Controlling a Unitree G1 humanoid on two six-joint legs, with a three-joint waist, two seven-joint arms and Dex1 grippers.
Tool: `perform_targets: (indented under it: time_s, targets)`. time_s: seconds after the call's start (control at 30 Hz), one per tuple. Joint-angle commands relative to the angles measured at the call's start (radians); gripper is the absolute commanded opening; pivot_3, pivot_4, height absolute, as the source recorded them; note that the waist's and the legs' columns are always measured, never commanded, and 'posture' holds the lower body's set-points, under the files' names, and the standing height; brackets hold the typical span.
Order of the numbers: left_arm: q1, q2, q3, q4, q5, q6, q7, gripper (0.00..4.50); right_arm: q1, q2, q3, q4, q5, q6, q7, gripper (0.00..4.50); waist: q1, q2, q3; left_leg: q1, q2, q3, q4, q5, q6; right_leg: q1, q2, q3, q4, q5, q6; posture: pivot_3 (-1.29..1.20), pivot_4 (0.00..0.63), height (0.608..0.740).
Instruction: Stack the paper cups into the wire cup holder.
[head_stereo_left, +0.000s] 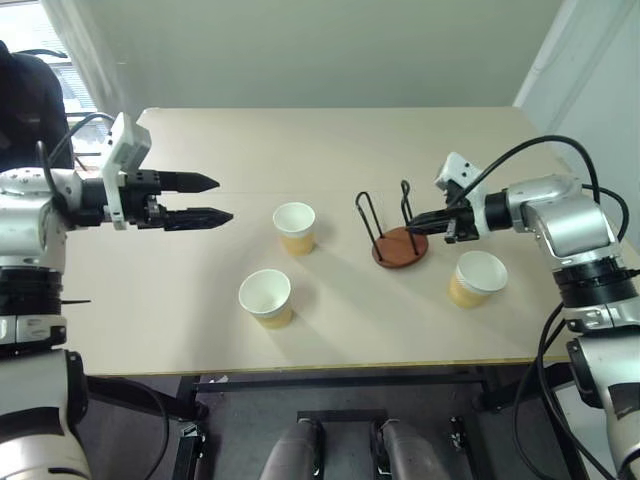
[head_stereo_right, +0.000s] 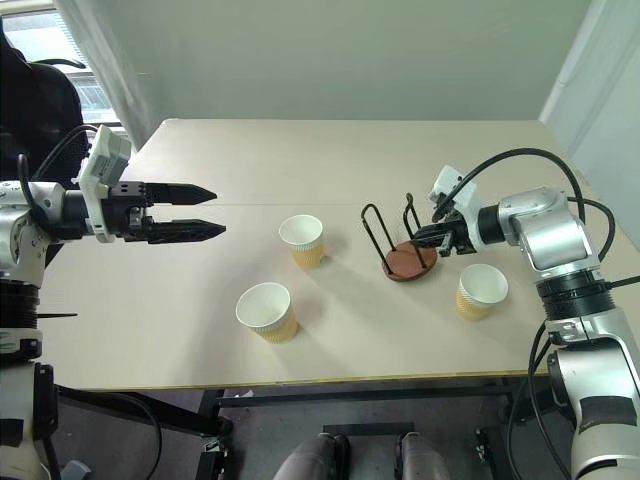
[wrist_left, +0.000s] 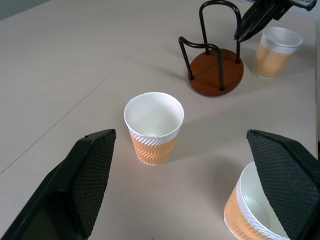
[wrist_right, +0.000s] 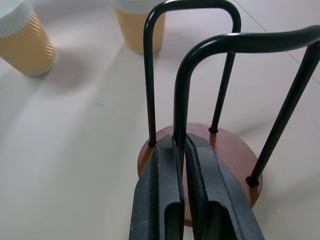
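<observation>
Three paper cups stand upright on the table: one in the middle, one nearer the front edge, one at the right. Between the middle and right cups stands the wire cup holder, a reddish-brown disc with two black wire loops and no cup in it. My right gripper reaches in from the right and is shut on one wire loop; in the right wrist view that wire runs up from between the pinched fingers. My left gripper hovers open above the table, left of the middle cup.
The beige table has bare room at the back and on its left side. Its front edge runs just below the near cup. Black cables loop from my right arm over the table's right end.
</observation>
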Motion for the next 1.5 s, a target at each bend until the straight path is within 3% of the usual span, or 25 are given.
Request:
perform_targets:
  time_s: [0.03, 0.7, 0.8, 1.03, 1.2, 1.5]
  targets:
    - [-0.024, 0.028, 0.015, -0.012, 0.003, -0.008, -0.003, 4.50, -0.021, 0.022, -0.005, -0.047, 0.023, -0.012, -0.004, 0.04, 0.000, 0.000, 0.000, 0.000, 0.000, 0.000, 0.000, 0.000, 0.000, 0.000, 0.000, 0.000, 0.000, 0.000, 0.000, 0.00, 0.150, 0.740]
    - [-0.026, 0.035, 0.016, -0.015, 0.001, -0.007, 0.001, 4.50, 0.041, 0.026, 0.072, -0.002, -0.061, -0.127, -0.025, 0.04, 0.000, -0.001, 0.000, 0.001, 0.000, 0.000, 0.000, 0.000, -0.001, 0.000, 0.000, 0.000, 0.001, 0.001, -0.001, 0.00, 0.150, 0.740]
    - [-0.026, 0.034, 0.016, -0.016, 0.000, -0.007, 0.001, 4.50, 0.035, 0.027, 0.072, 0.022, -0.076, -0.150, -0.030, 0.73, 0.000, -0.001, 0.000, 0.001, 0.000, 0.000, 0.000, 0.000, -0.001, 0.000, 0.000, 0.000, 0.001, 0.001, -0.001, 0.00, 0.150, 0.740]
    - [-0.031, 0.029, 0.014, -0.018, -0.003, -0.005, -0.001, 4.50, 0.006, 0.037, 0.057, 0.078, -0.104, -0.185, -0.061, 3.17, 0.000, -0.001, 0.000, 0.000, 0.000, 0.000, 0.000, 0.000, -0.001, 0.000, 0.000, 0.000, 0.001, 0.001, -0.001, 0.00, 0.150, 0.740]
    - [-0.027, 0.031, -0.013, -0.043, -0.007, -0.010, -0.058, 4.50, -0.019, 0.010, 0.042, 0.088, -0.102, -0.184, -0.050, 3.17, 0.000, -0.001, 0.000, 0.000, 0.000, 0.000, 0.000, 0.000, -0.002, 0.000, 0.000, 0.000, 0.000, 0.001, -0.001, 0.00, 0.150, 0.740]
    - [-0.090, 0.027, -0.115, 0.001, 0.047, -0.109, -0.157, 4.50, -0.088, -0.145, -0.025, 0.007, -0.043, -0.142, 0.062, 3.17, 0.005, -0.001, -0.001, -0.001, 0.000, 0.000, 0.000, -0.001, -0.004, 0.000, 0.000, 0.000, 0.000, 0.001, -0.001, 0.00, 0.150, 0.740]
